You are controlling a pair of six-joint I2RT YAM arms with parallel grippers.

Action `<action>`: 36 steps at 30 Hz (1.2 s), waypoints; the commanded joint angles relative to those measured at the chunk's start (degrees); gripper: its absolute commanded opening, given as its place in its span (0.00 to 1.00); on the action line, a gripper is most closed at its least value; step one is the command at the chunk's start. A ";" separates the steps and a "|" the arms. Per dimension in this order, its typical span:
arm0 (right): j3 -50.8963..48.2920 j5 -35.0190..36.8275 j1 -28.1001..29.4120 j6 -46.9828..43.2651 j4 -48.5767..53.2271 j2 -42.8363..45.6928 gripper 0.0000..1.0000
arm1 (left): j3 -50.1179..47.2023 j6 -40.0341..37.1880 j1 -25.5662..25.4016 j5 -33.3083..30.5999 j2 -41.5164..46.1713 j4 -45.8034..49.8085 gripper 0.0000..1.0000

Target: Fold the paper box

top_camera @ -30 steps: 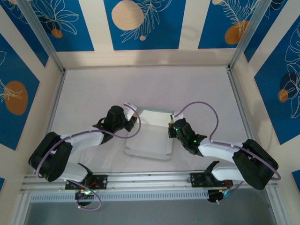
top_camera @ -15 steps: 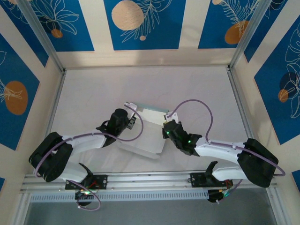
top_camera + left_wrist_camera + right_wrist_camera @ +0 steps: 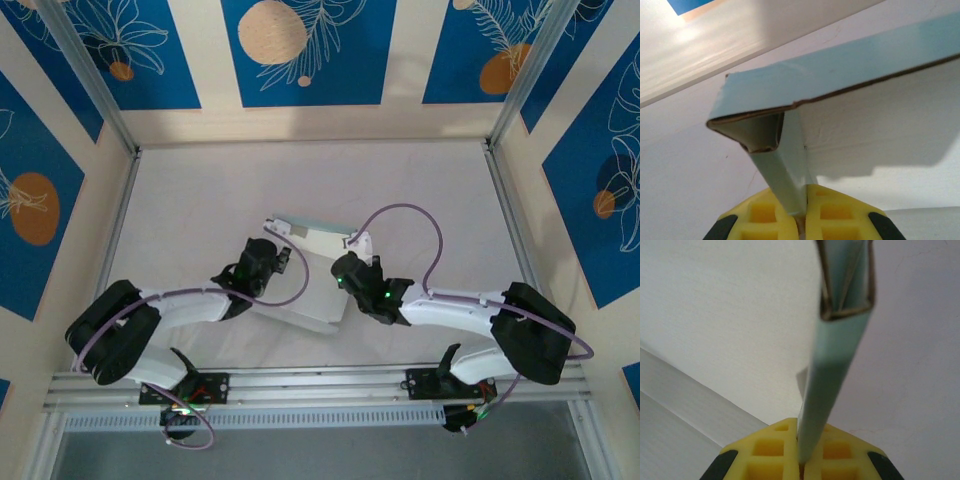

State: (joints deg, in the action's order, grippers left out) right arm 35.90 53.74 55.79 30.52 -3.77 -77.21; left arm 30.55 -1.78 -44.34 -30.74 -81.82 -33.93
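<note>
The paper box [image 3: 312, 285] lies half folded at mid-table, white inside, with a mint-green back wall [image 3: 312, 224]. My left gripper [image 3: 284, 262] is at its left side and my right gripper [image 3: 342, 264] at its right side. In the left wrist view the yellow fingers [image 3: 760, 215] of the left gripper [image 3: 801, 212] are shut on a mint-green side flap [image 3: 785, 165], which rises to the folded wall [image 3: 840, 70]. In the right wrist view the right gripper [image 3: 802, 455] pinches another green flap [image 3: 837, 370] edge-on.
A white table surface [image 3: 200, 190] surrounds the box. An aluminium rail [image 3: 320, 385] runs along the near edge by the arm bases. Slanted metal posts [image 3: 95, 85] [image 3: 530, 75] and blue-patterned walls [image 3: 300, 50] enclose the back and sides.
Both grippers have moved with the box. It has slid left and turned so that it lies skewed. The right gripper has moved left and inward, shifting and turning the box.
</note>
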 commanded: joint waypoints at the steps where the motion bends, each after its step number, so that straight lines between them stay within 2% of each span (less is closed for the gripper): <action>1: 0.84 -7.45 0.22 -1.84 -7.15 -0.22 0.00 | -3.67 -1.06 -2.69 5.59 -1.61 -12.40 0.04; 5: -3.14 -12.42 -2.00 -4.18 -13.80 -0.35 0.00 | -6.57 -0.42 -2.69 9.45 -4.13 -20.16 0.00; 7: -4.51 -14.16 -2.82 -5.14 -15.60 -0.40 0.06 | -7.68 -0.17 -2.66 9.97 -5.76 -24.19 0.00; 11: -6.73 -17.36 -4.83 -6.70 -17.54 0.52 0.29 | -8.92 -0.30 -2.68 8.90 -9.21 -31.09 0.00; 14: -8.39 -20.98 -6.88 -7.94 -18.63 2.17 0.42 | -9.04 -0.78 -2.76 8.85 -11.01 -32.95 0.00; 17: -10.37 -25.08 -8.21 -10.68 -20.63 5.60 0.63 | -9.27 -1.12 -2.95 8.51 -12.75 -34.89 0.00; 19: -11.13 -28.03 -8.41 -14.01 -20.23 9.03 0.72 | -9.58 -1.28 -3.03 8.38 -13.51 -35.95 0.00; 27: -10.66 -40.73 -13.47 -19.44 -10.21 24.07 0.84 | -9.72 -2.19 -3.46 10.61 -16.39 -38.25 0.00; 31: -9.80 -44.47 -16.59 -17.80 -4.42 25.60 0.84 | -9.57 -2.46 -3.49 9.90 -16.53 -38.91 0.00; 36: -11.13 -46.52 -17.03 -16.20 -2.56 28.41 0.81 | -8.70 -3.36 -3.65 10.24 -15.99 -37.06 0.00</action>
State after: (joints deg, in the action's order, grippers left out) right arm 24.32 13.26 38.50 13.78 -6.44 -51.70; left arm 21.30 -2.72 -46.57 -23.53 -97.58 -71.50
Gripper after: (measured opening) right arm 0.819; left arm 0.054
